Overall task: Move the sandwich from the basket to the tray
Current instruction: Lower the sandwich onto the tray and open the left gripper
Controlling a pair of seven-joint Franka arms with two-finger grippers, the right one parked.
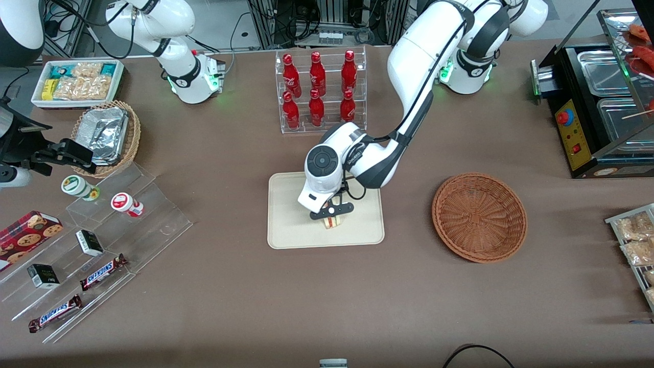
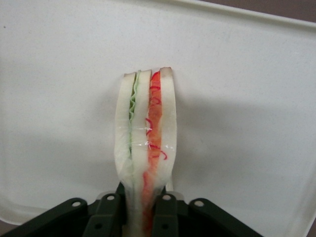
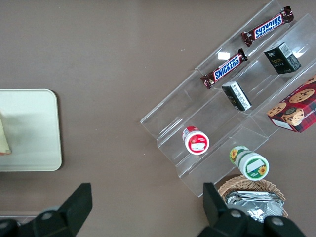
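My left gripper (image 1: pixel 333 216) is over the middle of the cream tray (image 1: pixel 286 232), shut on the sandwich (image 1: pixel 334 222). In the left wrist view the sandwich (image 2: pixel 145 133) stands on edge between my fingers (image 2: pixel 109 212), its green and red filling layers showing, its tip close to or on the tray (image 2: pixel 247 98). The reddish-brown wicker basket (image 1: pixel 479 216) sits empty beside the tray, toward the working arm's end of the table. An edge of the sandwich (image 3: pixel 4 138) also shows on the tray (image 3: pixel 34 128) in the right wrist view.
A clear rack of red bottles (image 1: pixel 320 91) stands farther from the front camera than the tray. A stepped acrylic stand (image 1: pixel 97 245) with candy bars and cups lies toward the parked arm's end. A black food warmer (image 1: pixel 598 92) and a snack rack (image 1: pixel 636 245) lie toward the working arm's end.
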